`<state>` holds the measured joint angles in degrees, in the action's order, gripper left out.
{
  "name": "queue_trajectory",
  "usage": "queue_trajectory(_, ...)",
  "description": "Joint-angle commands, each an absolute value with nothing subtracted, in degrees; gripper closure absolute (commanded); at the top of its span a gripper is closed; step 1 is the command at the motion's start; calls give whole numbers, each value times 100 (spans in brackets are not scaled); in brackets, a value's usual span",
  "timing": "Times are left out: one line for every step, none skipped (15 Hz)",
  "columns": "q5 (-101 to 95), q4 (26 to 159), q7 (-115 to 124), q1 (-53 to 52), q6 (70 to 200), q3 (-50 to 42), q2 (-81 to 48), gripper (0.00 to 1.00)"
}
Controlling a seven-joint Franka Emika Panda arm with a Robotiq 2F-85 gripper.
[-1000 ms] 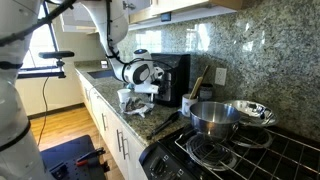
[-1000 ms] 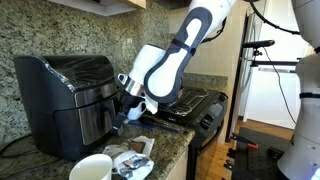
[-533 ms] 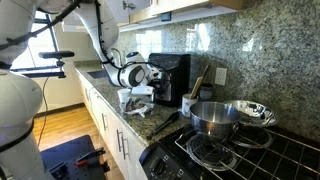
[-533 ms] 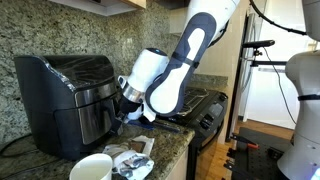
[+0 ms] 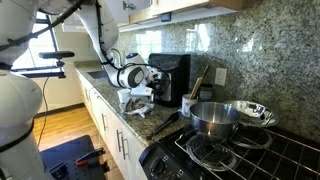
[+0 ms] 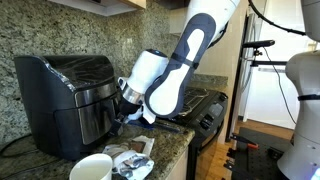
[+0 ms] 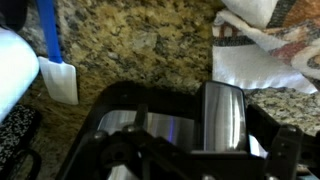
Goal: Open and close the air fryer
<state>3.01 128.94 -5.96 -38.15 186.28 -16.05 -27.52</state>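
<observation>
air fryer: fills the left of the frame in an exterior view, standing on the speckled stone counter with its back to the stone wall. looks shut, drawer flush with the glossy black body.

gripper: hangs just in front of the drawer, near frame centre, at the end of the white arm that comes down from the upper right. stands with jaws spread wide. grips nothing that can be made out, though blur and the arm hide whether the fingertips touch the drawer.

lower in that frame: a white mug at the bottom edge and a crumpled patterned cloth just beside it, both near the fryer's foot.

in an exterior view along the counter: air fryer at upper centre, gripper close against its left side. well apart, at lower right, a shiny steel pot on the black stove.

wrist view: looks down on a silvery handle set in black at the lower middle. at left, a white spatula with a blue grip lying on the counter.
</observation>
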Motion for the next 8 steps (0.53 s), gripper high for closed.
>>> queue_trajectory(314, 12708, -576, -3836, 18608, -1619, -2819, 0)
queue_trajectory(310, 12698, -579, -3846, 18599, -1629, -2824, 0)
queue_trajectory(311, 12692, -578, -3855, 18595, -1637, -2830, 0)
queue_trajectory(308, 12690, -581, -3850, 18600, -1631, -2831, 0)
queue_trajectory(305, 12685, -585, -3832, 18605, -1609, -2833, 0)
queue_trajectory(298, 12674, -594, -3783, 18614, -1552, -2836, 0)
queue_trajectory(283, 12660, -611, -3738, 18630, -1495, -2844, 0)
queue_trajectory(274, 12642, -620, -3695, 18639, -1442, -2853, 0)
